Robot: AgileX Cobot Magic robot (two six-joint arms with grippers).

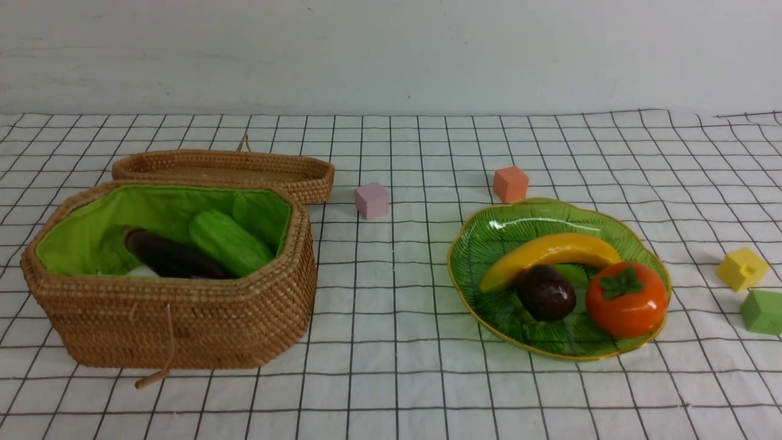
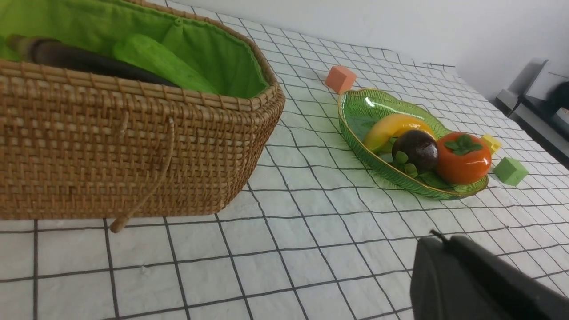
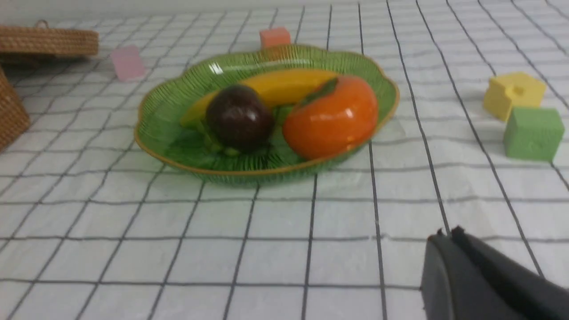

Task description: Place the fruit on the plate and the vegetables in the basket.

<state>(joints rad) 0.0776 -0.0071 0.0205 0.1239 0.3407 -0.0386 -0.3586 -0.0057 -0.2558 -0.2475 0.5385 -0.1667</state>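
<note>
The green glass plate [image 1: 489, 244] on the right holds the yellow banana [image 1: 550, 252], the dark purple mangosteen [image 1: 545, 293] and the orange persimmon [image 1: 626, 299]. The wicker basket [image 1: 171, 318] on the left holds the light-green cucumber [image 1: 229, 242] and the dark eggplant [image 1: 171, 255], with a bit of white beside the eggplant; the carrot is hidden. Neither gripper shows in the front view. My left gripper [image 2: 438, 238] is shut and empty, well above the cloth in front of basket [image 2: 111, 146] and plate [image 2: 355, 133]. My right gripper [image 3: 446, 234] is shut and empty in front of the plate [image 3: 169, 120].
The shallow woven lid [image 1: 226, 168] lies behind the basket. Small cubes lie on the checked cloth: pink [image 1: 372, 200], orange [image 1: 510, 183], yellow [image 1: 741, 268] and green [image 1: 762, 311]. A loose cord toggle [image 1: 153, 379] hangs at the basket's front.
</note>
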